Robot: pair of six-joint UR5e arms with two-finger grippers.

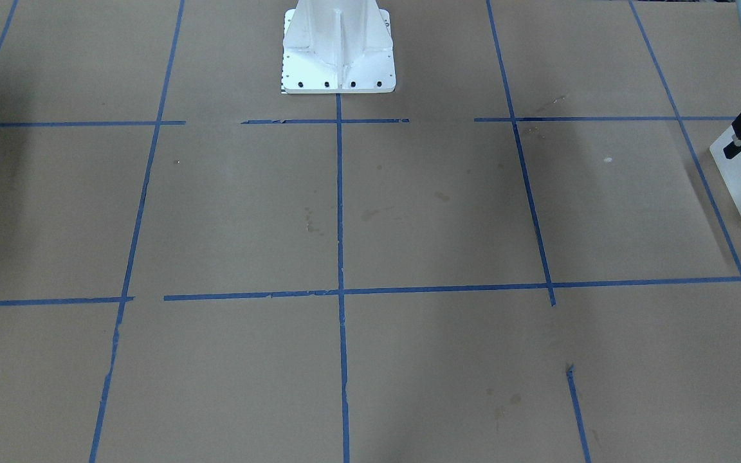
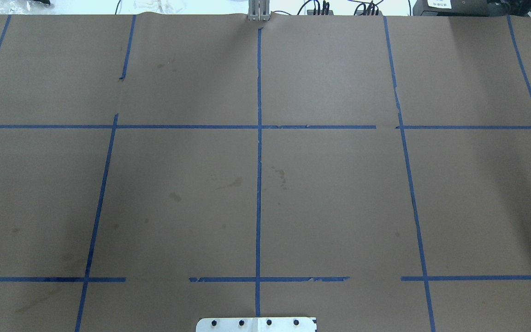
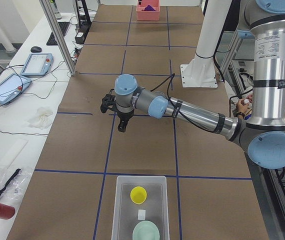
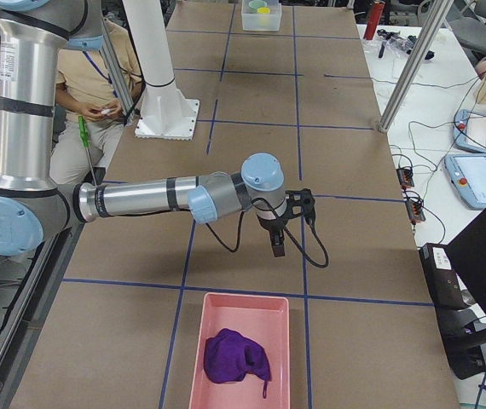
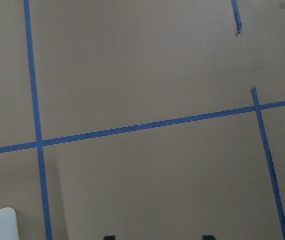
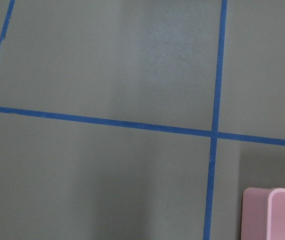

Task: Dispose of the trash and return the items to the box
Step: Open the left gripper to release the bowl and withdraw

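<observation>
Across the brown-papered counter [image 2: 339, 198], ruled by blue tape lines [image 2: 258, 161], nothing lies loose in the middle squares. The left arm [image 3: 197, 116] and right arm [image 4: 141, 198] each reach out well above it toward opposite ends. At the left end sits the box [image 3: 120, 210], and at the right end a pink tray [image 4: 243, 313] holding a crumpled purple cloth [image 4: 236, 358]. Inside the box the bowl [image 3: 146, 232] rests at one end and the cup [image 3: 138, 194] stands upright, mouth up, apart from it. The job looks close to done, with both items already put away. The left fingers [image 1: 733, 149] hang partly open and empty above the counter, one square short of the box. I cannot tell how the right fingers [image 4: 278, 242] are set, since only the side view shows them. A small white scrap [image 3: 141, 214] lies between cup and bowl; what it is I cannot tell. If it is trash, reaching for it is the risk: fingers dropping between two light plastic pieces could knock the cup over or clip the box wall and shove the whole box along the paper. A low sweep of either arm home could catch the box or tray likewise.
</observation>
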